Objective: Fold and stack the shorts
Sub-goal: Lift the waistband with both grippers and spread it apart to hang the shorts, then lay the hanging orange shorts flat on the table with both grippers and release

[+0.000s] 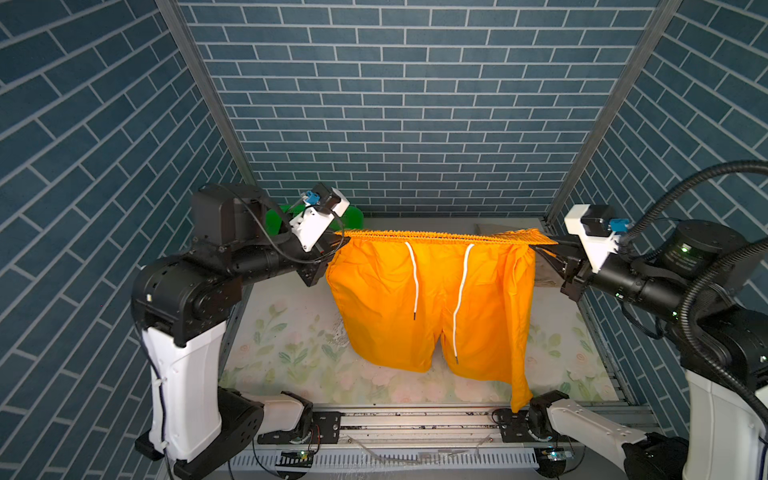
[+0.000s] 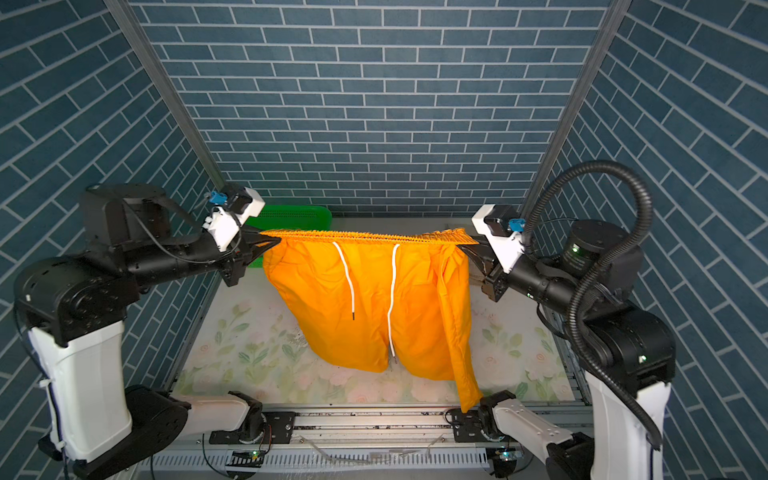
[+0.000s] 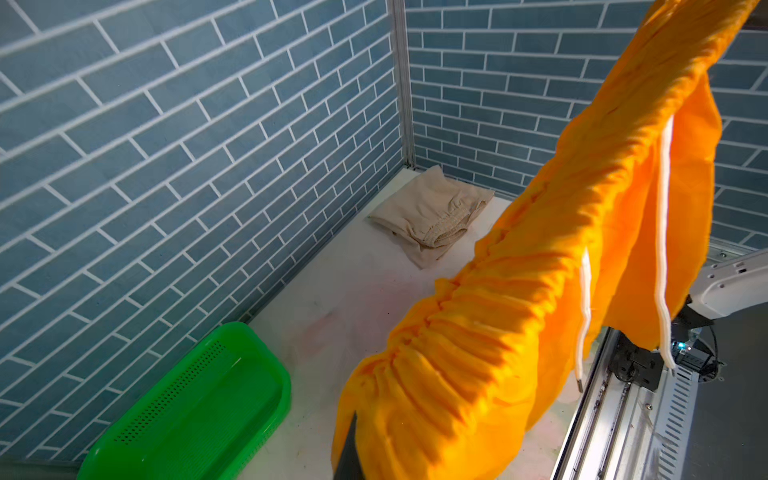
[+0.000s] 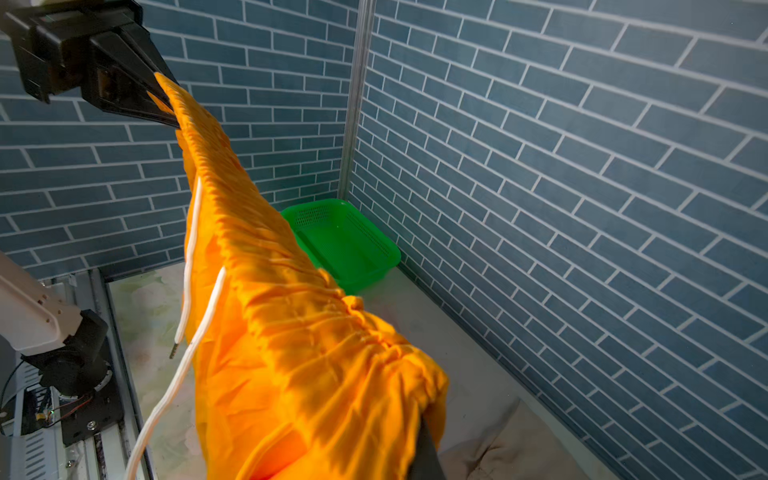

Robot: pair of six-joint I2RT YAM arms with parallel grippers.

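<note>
The left gripper [image 1: 338,237] is pinched tight on one end of the waistband [image 1: 449,236] of the orange shorts [image 1: 428,299]. The right gripper [image 1: 545,248] is clamped just as narrowly on the other end. The waistband runs taut and nearly level straight from one set of fingertips to the other, held well above the table [image 1: 291,345]. The rest of the orange shorts hangs below both grippers, legs downward, with two white drawstrings [image 1: 415,274] dangling down the front (whether the hems touch the table cannot be told). The beige shorts [image 3: 436,216] lie folded on the table in the far corner, below and beyond the right gripper, apart from the orange pair. A green basket [image 3: 199,399] sits on the table below and beyond the left gripper, against the back wall.
</note>
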